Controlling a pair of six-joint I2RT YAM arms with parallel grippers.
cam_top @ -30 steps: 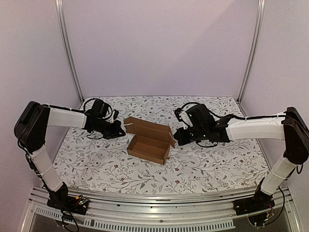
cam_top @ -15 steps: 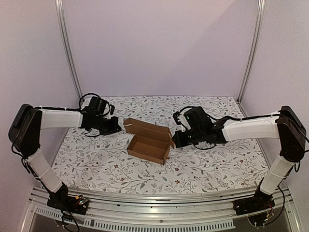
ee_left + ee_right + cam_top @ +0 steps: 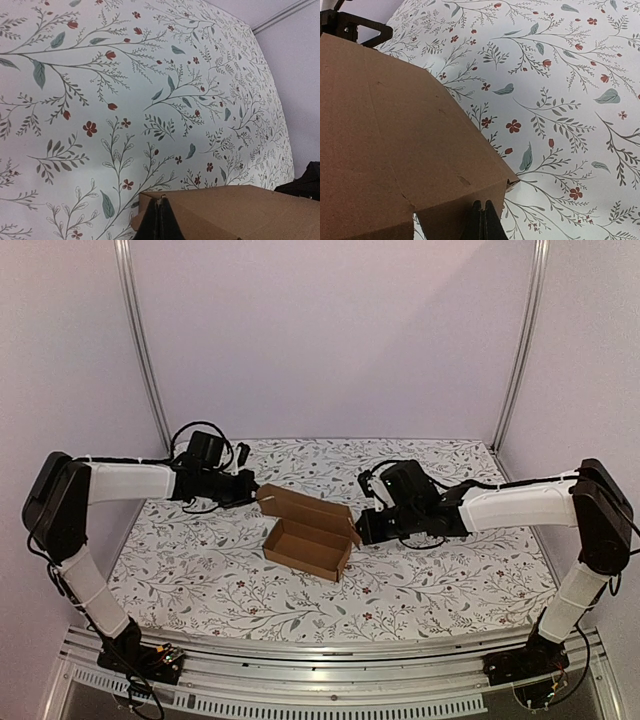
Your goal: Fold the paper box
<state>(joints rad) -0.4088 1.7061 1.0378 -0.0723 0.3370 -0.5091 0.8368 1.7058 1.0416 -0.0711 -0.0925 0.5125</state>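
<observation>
**Left gripper** (image 3: 159, 225): jaws pressed together, nothing between them. The left wrist view puts the tips right at the left corner of the paper box (image 3: 225, 212); contact cannot be told. The top view places this gripper (image 3: 250, 490) just left of the raised lid's far-left end.

**Right gripper** (image 3: 481, 222): jaws likewise closed flat on each other, empty. In its wrist view the tips sit just below the pointed corner of a broad cardboard panel (image 3: 385, 140), whether touching cannot be told. From above, the gripper (image 3: 362, 530) stands just beside the lid's right end.

**Paper box** (image 3: 305, 540): plain brown, lying mid-table between the two grippers. Only the top view shows the open tray facing up on the near side with the lid flap standing along its far edge. The wrist views give only outer faces.

**Tablecloth** (image 3: 200, 580): white with leaf and red flower print. The wrist views show the sprigs clearly.

**Frame posts** (image 3: 140, 340): metal, at the far corners, top and left wrist views only.
</observation>
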